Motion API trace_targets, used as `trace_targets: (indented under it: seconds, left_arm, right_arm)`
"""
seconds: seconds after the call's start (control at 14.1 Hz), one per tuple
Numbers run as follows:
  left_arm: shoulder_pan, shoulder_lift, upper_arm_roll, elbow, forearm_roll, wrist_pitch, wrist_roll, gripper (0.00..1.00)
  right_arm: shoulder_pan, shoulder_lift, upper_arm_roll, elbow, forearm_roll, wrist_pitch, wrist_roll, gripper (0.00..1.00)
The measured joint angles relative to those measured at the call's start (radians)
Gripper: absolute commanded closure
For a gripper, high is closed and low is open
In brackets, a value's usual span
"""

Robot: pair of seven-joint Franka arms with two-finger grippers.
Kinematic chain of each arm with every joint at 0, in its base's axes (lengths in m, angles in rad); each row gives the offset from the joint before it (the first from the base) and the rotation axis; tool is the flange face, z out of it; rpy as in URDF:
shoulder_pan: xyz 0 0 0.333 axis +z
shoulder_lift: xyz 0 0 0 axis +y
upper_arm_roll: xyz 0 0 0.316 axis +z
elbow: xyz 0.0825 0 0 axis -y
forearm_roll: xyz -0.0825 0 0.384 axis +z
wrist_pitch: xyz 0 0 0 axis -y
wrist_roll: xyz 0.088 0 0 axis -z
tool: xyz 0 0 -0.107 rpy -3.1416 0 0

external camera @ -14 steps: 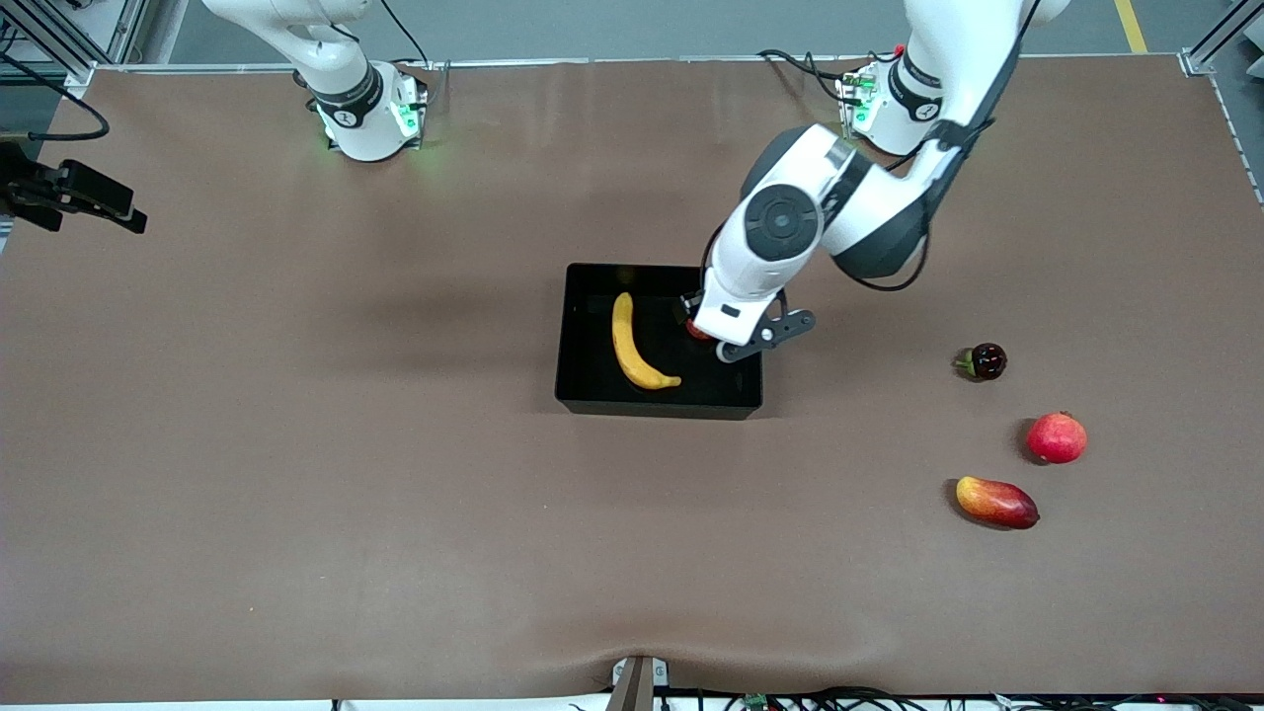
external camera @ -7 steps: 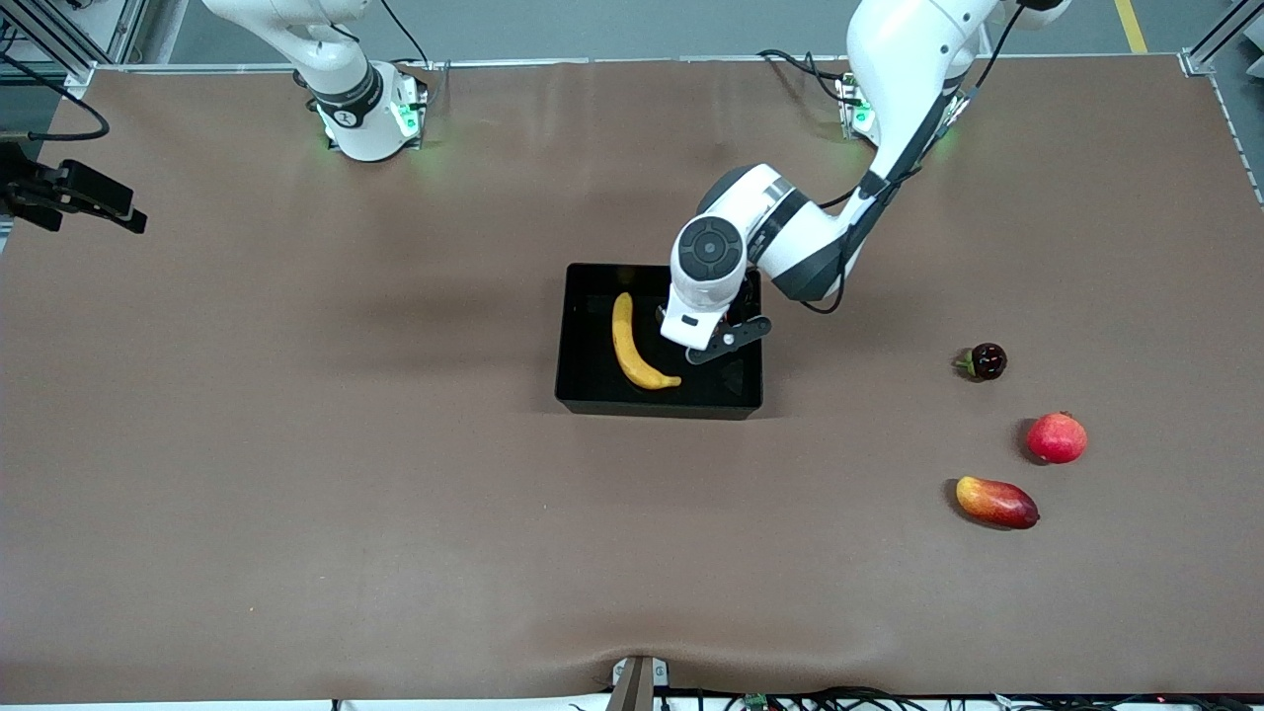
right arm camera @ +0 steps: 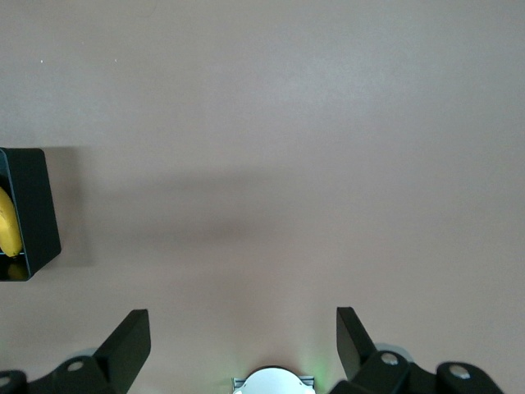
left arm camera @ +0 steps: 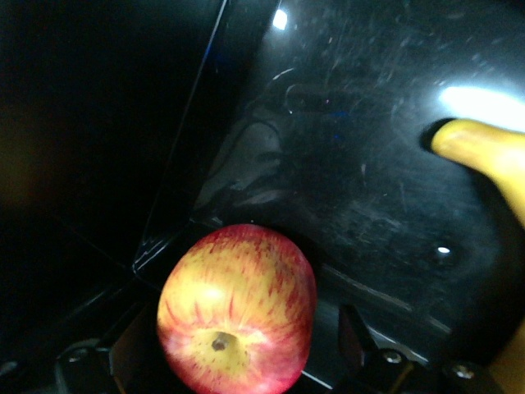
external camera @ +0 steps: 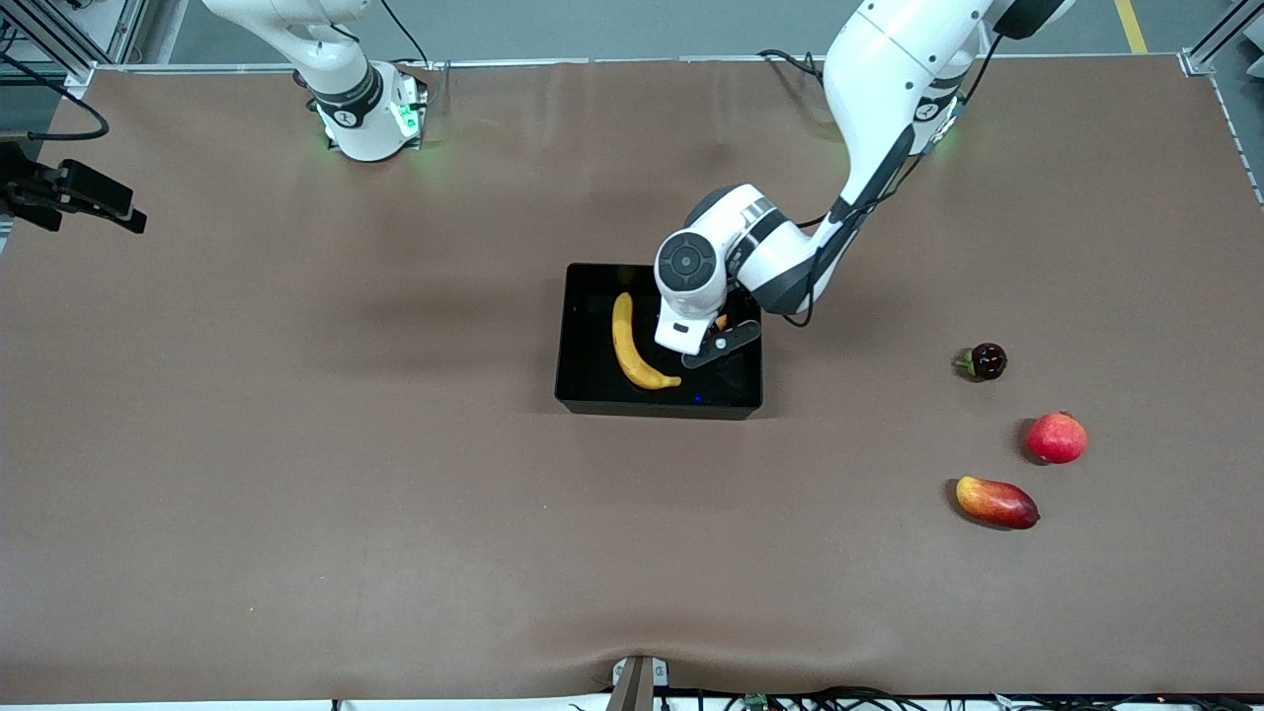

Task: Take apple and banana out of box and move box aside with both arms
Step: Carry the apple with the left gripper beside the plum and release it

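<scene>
Box [external camera: 592, 380] sits mid-surface [external camera: 296, 444], brown mat, grey floor past its edge. Banana [external camera: 632, 346] lies inside. Left end effector [external camera: 713, 341], over the box, has moved further in since a second ago; apple [left arm camera: 237, 310] sits between spread fingers [left arm camera: 353, 332]. Right end effector [right arm camera: 243, 341] waits open.

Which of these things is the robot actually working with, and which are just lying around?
Part of the job:
- banana, lying in the box
- apple, in the box at the left gripper
- box

Just lying about:
- pomegranate
- mango
- small dark fruit
</scene>
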Motion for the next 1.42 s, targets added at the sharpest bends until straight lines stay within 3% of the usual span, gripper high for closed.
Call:
trace_targets:
  seconds: [0.14,0.5,0.92,1.21,1.42]
  left_arm:
    - [-0.012,0.011,0.0,0.0,0.006,0.001,-0.012,0.99]
    - [-0.017,0.004,-0.001,0.031,0.012,-0.004,-0.012,1.0]
    - [-0.008,-0.139,0.005,0.185,0.031,-0.25,0.012,1.0]
    - [0.125,-0.291,0.009,0.194,0.031,-0.297,0.112,1.0]
    - [0.275,-0.324,0.013,0.166,0.03,-0.336,0.256,1.0]
  right_arm:
    - [0.0,0.0,0.0,0.0,0.0,0.0,0.0,0.0]
    - [0.0,0.0,0.0,0.0,0.0,0.0,0.0,0.0]
    - [0.0,0.0,0.002,0.0,0.0,0.0,0.0,0.0]
    - [0.0,0.0,0.001,0.0,0.0,0.0,0.0,0.0]
    - [0.0,0.0,0.001,0.0,0.0,0.0,0.0,0.0]
